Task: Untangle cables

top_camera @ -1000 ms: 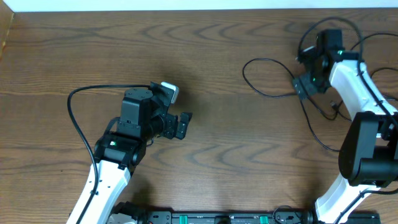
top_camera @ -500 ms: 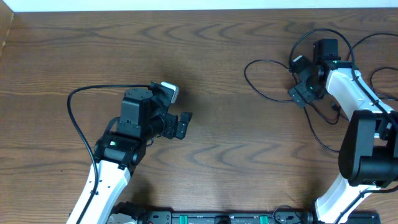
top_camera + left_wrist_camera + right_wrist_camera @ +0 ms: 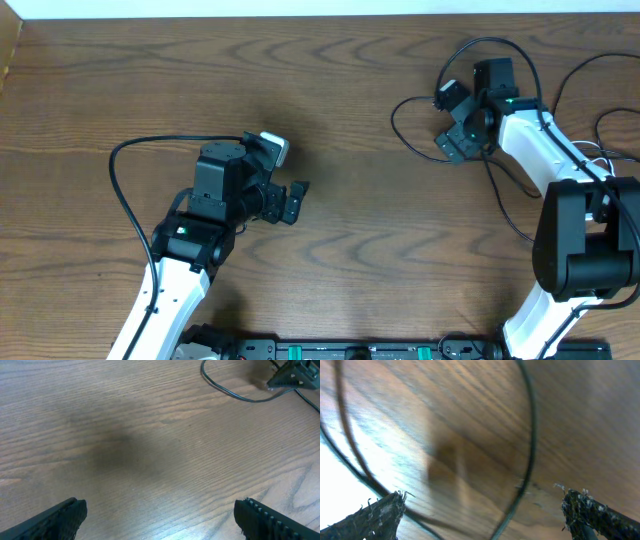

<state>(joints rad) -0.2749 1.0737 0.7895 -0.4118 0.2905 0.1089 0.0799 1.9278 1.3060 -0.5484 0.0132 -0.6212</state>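
Observation:
A thin black cable lies in loose loops on the wooden table at the far right, with a strand trailing toward the front. My right gripper is open and low over those loops. In the right wrist view a blurred black strand runs between its spread fingers, and other strands pass at the left. My left gripper is open and empty at the table's middle left. Its wrist view shows its fingers over bare wood, with the cable loop far ahead. A bit of white cord shows by the right arm.
The left arm's thick black cable arcs over the table at the left. The right arm's body stands over the right edge. The table's far edge meets a white wall.
My right gripper has moved left and slightly toward the far edge, over the cable loops. The loops have shifted a little. The left arm has not moved.

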